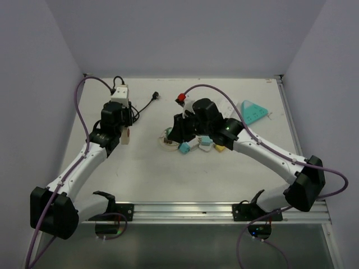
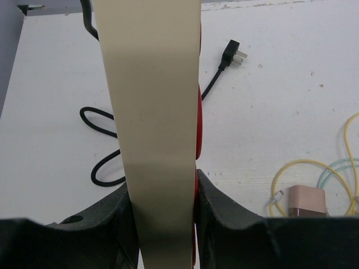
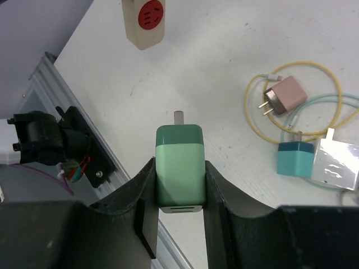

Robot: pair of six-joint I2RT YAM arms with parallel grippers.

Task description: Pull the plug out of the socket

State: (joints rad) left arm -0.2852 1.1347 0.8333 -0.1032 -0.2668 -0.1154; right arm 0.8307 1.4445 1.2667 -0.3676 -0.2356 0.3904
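Observation:
A cream power strip (image 2: pixel 151 112) with red sockets stands on edge between my left gripper's (image 2: pixel 162 188) jaws, which are shut on it. In the top view the strip (image 1: pixel 124 115) lies at the left with the left gripper (image 1: pixel 124 133) around its middle. My right gripper (image 3: pixel 179 168) is shut on a green plug (image 3: pixel 179 148), whose metal prong (image 3: pixel 179 116) shows bare. The plug is held clear of the strip's end socket (image 3: pixel 150 15), with open table between them. In the top view the right gripper (image 1: pixel 178 126) is right of the strip.
A pink charger (image 3: pixel 286 95), a teal charger (image 3: pixel 296 158) and yellow and teal cables (image 3: pixel 255 120) lie under the right arm. The strip's black cord ends in a loose plug (image 2: pixel 234 54). A teal triangular item (image 1: pixel 252 111) sits further back.

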